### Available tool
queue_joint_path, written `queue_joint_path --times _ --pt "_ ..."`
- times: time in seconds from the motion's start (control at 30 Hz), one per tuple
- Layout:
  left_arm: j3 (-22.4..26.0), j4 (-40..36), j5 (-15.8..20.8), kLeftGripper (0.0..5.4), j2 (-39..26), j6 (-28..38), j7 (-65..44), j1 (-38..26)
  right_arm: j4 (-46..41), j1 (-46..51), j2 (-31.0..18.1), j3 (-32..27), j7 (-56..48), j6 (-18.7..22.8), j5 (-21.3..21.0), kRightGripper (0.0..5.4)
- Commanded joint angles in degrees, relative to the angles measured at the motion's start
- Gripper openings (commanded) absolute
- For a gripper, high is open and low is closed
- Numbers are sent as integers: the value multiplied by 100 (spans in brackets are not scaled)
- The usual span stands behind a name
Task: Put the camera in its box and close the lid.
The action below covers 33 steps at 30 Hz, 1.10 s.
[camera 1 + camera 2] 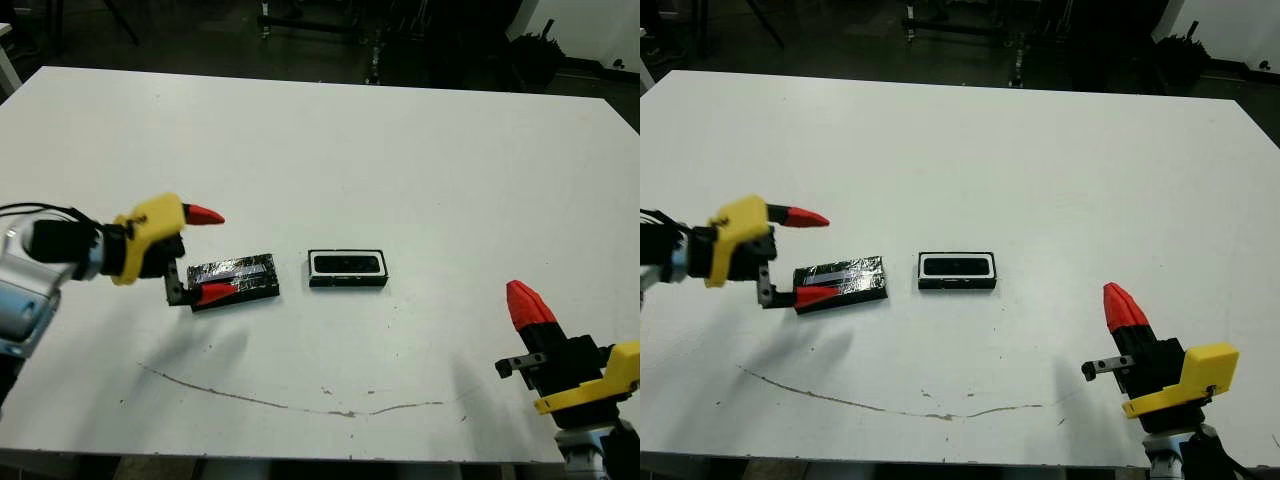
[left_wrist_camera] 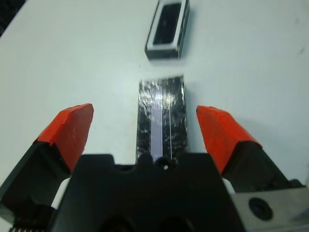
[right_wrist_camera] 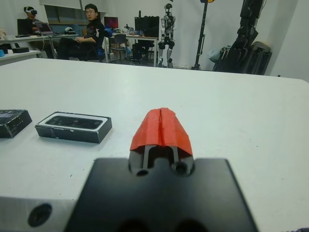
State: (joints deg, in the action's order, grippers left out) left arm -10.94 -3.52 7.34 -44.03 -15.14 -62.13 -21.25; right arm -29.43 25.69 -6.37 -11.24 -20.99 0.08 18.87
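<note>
The box, a shallow black tray with a white lining, lies at the table's middle. The black camera rests inside it. Left of the box lies the lid, a black slab with a glossy top, flat on the table and apart from the box. My left gripper is open and hovers above the lid's left end, its red fingers not yet down beside it; the left wrist view shows the lid in view between those fingers. My right gripper is shut and holds nothing, near the front right of the table.
A thin dark scratch line runs across the white table near its front edge. Beyond the far edge, the right wrist view shows seated people at desks, a standing humanoid robot and dark equipment.
</note>
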Motion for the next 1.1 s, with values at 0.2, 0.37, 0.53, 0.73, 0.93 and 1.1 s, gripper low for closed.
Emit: queue_joint_path --times 0.2,0.37,0.53,0.73,0.93,1.1 --pt "-169 155 -48 540 -72 -129 -327 -49 40 32 -90 -9 91 13 -19 1" --pt "-153 612 -68 540 -8 503 -595 -114 48 39 -92 5 150 -21 -61 1" --pt "-145 840 -155 540 65 537 -500 -225 47 57 -82 14 178 1 -70 1" --pt "-140 1072 -156 540 167 653 -457 -292 64 75 -80 27 181 -85 -152 1" --pt "-214 1398 -232 540 202 990 -580 -400 73 79 -82 26 156 -88 -157 1" --pt "-263 1646 -221 540 250 1033 -778 -500 128 60 -86 25 120 -174 -140 1"
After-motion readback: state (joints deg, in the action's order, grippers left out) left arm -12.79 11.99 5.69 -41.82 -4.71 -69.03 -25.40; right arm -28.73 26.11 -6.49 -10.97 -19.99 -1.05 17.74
